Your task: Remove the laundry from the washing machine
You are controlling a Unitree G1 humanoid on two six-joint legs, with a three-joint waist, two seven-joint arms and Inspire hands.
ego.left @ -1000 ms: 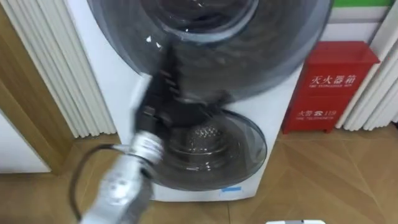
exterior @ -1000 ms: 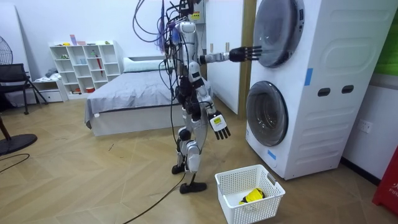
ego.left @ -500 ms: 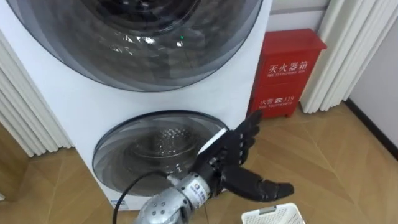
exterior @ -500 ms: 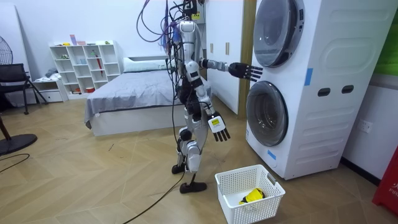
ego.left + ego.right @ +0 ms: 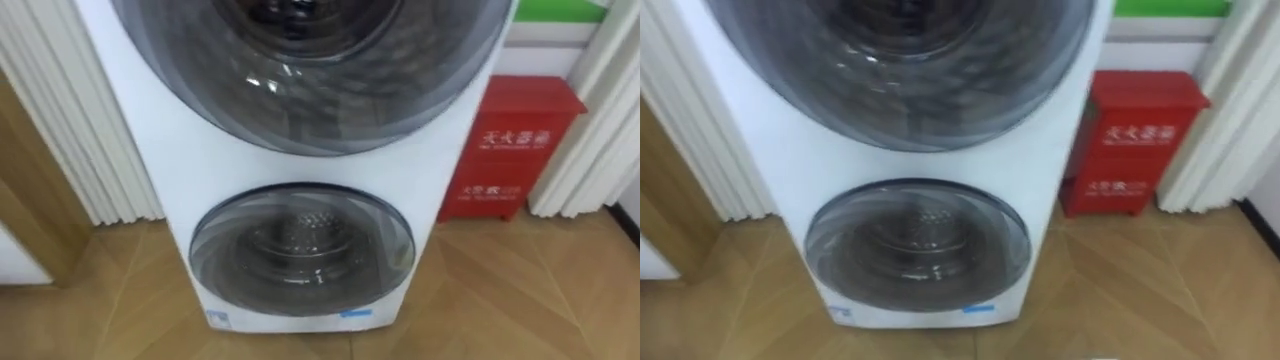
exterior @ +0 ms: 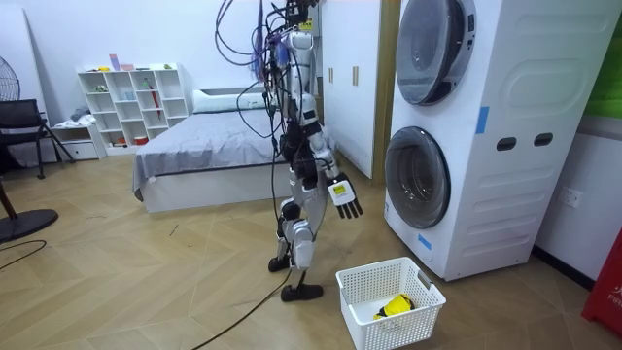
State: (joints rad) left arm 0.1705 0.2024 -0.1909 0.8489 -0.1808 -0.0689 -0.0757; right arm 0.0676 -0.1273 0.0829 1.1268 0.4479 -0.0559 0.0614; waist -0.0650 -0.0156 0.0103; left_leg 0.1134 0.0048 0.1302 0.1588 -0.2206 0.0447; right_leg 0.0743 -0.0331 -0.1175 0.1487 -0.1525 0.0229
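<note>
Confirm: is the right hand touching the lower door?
Apart. The room view shows the right hand hanging beside the robot's thigh, with a clear gap to the lower door.

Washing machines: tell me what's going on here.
The robot stands facing the stacked washing machines. The upper door is ajar and the lower door is shut. Its right hand hangs open at its side, touching nothing. A white basket with something yellow in it sits on the floor by its feet.
</note>
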